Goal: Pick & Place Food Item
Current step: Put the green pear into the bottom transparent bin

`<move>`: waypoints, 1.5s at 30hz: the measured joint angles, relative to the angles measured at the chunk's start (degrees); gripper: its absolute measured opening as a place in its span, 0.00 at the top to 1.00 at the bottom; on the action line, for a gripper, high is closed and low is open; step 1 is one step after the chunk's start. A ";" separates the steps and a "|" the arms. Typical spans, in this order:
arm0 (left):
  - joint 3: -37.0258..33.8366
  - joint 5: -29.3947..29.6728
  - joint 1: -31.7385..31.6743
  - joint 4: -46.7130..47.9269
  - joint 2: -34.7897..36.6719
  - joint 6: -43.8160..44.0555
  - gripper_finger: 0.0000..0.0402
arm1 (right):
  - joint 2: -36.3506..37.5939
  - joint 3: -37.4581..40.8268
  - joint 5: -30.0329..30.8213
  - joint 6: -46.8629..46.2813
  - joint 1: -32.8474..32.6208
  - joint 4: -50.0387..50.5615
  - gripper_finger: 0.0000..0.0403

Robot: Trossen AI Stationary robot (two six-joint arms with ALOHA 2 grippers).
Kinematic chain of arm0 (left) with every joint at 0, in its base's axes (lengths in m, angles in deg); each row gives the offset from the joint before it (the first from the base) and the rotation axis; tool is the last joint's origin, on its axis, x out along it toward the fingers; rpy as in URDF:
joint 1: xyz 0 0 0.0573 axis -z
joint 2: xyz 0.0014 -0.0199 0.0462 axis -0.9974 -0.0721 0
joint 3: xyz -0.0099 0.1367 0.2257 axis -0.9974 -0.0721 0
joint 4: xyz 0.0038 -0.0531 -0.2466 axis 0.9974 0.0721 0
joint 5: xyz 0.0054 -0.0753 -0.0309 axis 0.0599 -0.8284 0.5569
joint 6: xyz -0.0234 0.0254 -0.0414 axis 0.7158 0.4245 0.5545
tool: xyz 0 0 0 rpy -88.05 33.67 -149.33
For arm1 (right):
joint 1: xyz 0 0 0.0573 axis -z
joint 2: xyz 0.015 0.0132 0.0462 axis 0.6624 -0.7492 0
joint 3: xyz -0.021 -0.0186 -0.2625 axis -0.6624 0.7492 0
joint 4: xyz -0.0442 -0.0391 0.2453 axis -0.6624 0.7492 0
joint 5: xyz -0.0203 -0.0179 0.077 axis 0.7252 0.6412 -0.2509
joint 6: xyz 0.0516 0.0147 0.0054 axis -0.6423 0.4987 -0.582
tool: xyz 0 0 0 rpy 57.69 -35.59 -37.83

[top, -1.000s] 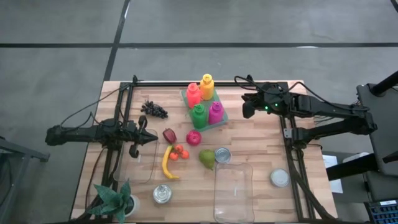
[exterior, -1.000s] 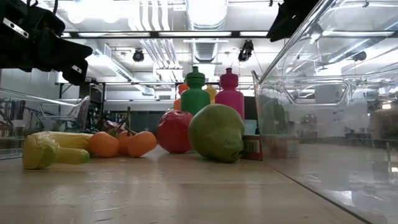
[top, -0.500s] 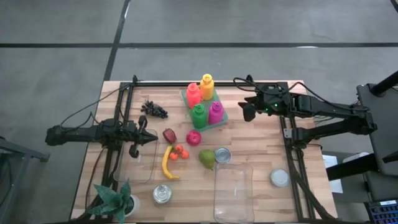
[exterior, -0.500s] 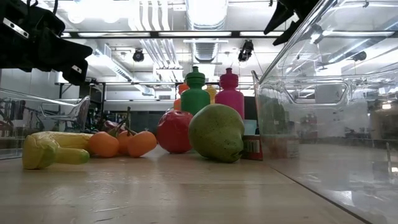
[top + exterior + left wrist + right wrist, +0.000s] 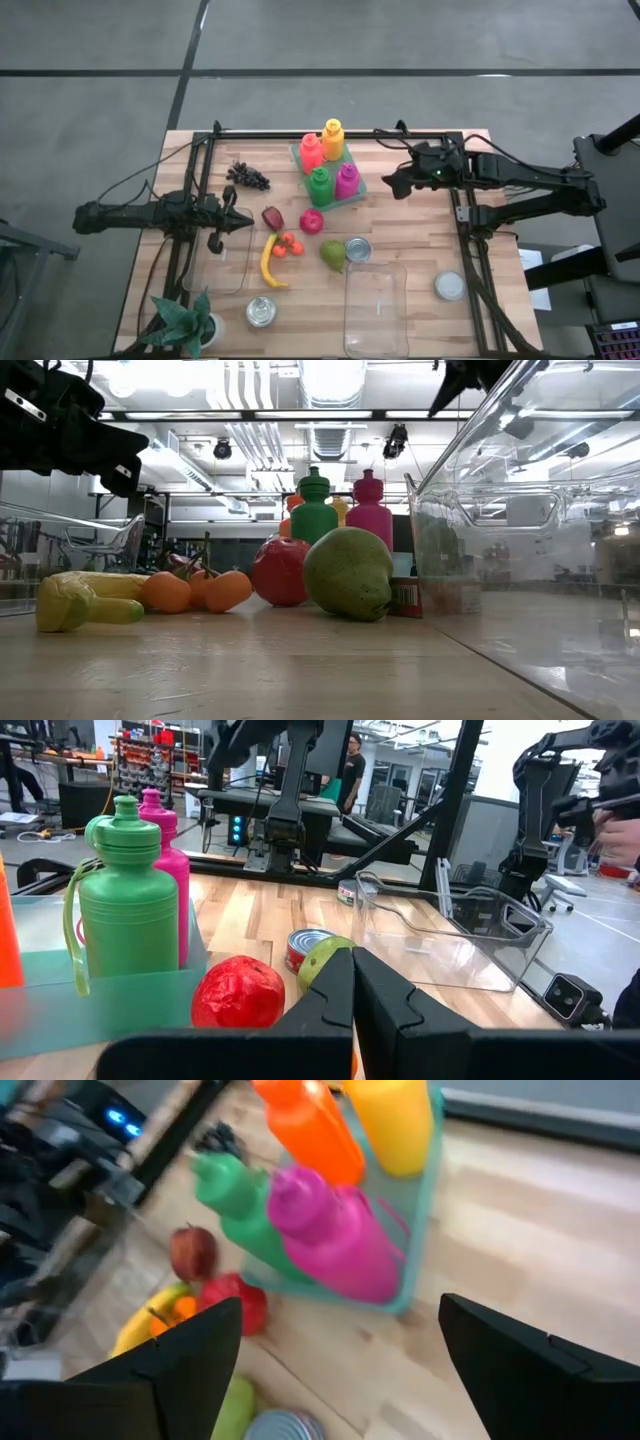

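Beside the bottle rack (image 5: 330,170) hovers the right end effector (image 5: 392,181) — fingers spread, empty — rack between it and the pomegranate (image 5: 311,221).

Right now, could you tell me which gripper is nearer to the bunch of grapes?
The left. The left gripper sits just below the grapes in the high view, over a clear container. The right gripper is far across, beyond the bottle rack.
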 joint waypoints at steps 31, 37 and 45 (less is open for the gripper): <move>0.00 0.00 0.01 0.00 0.00 0.00 1.00 | -13.06 -0.13 3.47 -8.57 -18.53 -6.46 0.17; -0.02 -0.02 0.00 0.00 0.00 0.00 1.00 | -16.41 -0.28 7.07 -11.23 -23.39 -12.42 0.17; 0.00 0.00 0.00 0.00 0.00 0.00 1.00 | -23.91 -7.51 8.12 -12.03 -24.65 -11.73 0.17</move>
